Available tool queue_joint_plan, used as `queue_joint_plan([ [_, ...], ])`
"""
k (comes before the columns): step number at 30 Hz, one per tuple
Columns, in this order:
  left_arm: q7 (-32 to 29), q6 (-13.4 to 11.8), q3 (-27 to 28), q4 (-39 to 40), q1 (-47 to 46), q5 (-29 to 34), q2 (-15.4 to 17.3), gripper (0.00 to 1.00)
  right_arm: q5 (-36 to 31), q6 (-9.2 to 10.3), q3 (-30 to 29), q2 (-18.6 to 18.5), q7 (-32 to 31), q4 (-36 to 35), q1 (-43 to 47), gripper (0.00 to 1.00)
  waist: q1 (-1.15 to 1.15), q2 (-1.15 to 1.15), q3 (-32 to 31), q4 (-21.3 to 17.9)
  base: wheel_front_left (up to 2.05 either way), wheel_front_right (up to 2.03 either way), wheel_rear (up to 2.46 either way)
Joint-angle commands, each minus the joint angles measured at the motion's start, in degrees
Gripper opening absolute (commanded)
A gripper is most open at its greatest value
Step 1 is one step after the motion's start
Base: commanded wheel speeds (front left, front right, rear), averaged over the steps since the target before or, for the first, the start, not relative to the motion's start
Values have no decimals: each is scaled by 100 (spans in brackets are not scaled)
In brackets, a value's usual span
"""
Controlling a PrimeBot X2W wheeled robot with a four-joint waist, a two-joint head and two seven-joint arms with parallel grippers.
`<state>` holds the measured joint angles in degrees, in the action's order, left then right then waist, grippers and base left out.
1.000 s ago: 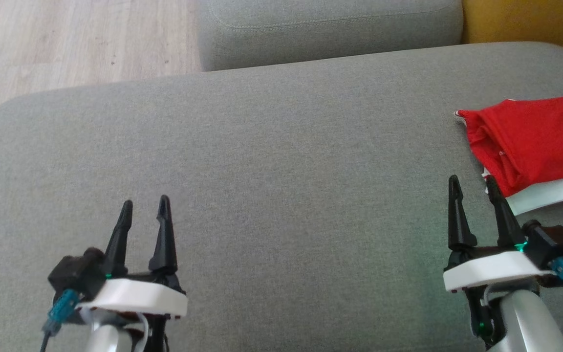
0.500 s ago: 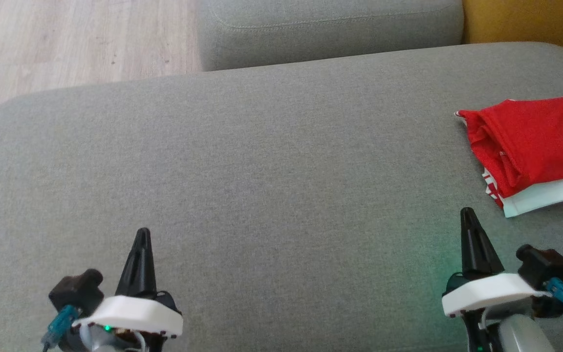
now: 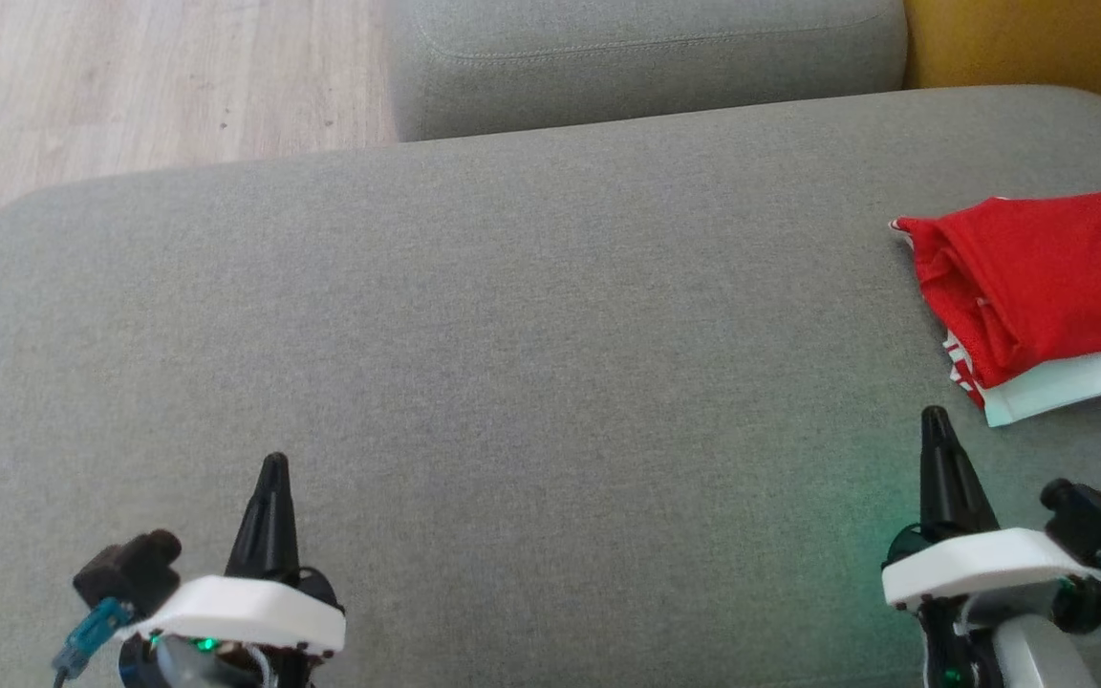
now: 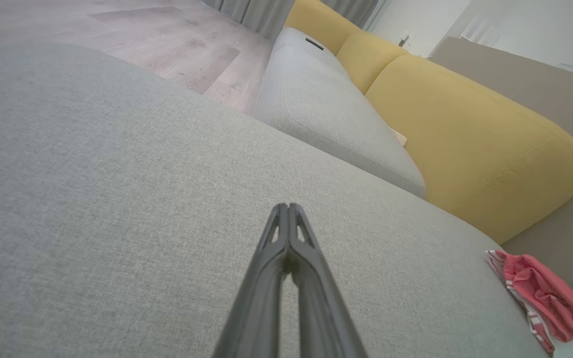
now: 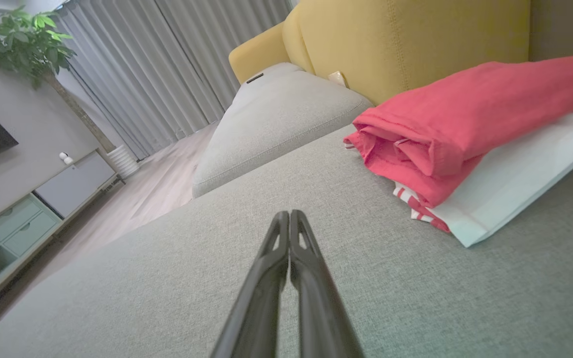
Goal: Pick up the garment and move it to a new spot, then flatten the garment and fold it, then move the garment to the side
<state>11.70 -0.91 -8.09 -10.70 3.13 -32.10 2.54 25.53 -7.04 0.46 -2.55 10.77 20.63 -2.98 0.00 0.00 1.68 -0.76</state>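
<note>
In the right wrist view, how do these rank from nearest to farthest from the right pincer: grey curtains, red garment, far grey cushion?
1. The red garment, close on that view's right.
2. The far grey cushion, ahead, across the gap.
3. The grey curtains, at the room's back, upper middle.

The garment runs past the head view's right edge, its far side unseen.

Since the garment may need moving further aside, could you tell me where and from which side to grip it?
Probably the left edge of the garment, where the red folds and the white layer stack thick on the cushion. The right gripper, shut, is nearest: open it and slide in low from the left, pinching all layers.
</note>
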Motion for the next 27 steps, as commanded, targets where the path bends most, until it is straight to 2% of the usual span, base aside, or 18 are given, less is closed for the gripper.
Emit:
queue_joint_plan([
  [1, -30, 62, 136, 156, -305, -166, 56, 0, 197, -9, -29, -15, -37, -224, -261, 0, 0, 0, -3, 1, 0, 0, 0],
  [27, -413, 252, 394, 44, -453, -1650, 99, 0, 1780, -18, -191, -22, -448, -331, -275, 0, 0, 0, -38, 20, 0, 0, 0],
])
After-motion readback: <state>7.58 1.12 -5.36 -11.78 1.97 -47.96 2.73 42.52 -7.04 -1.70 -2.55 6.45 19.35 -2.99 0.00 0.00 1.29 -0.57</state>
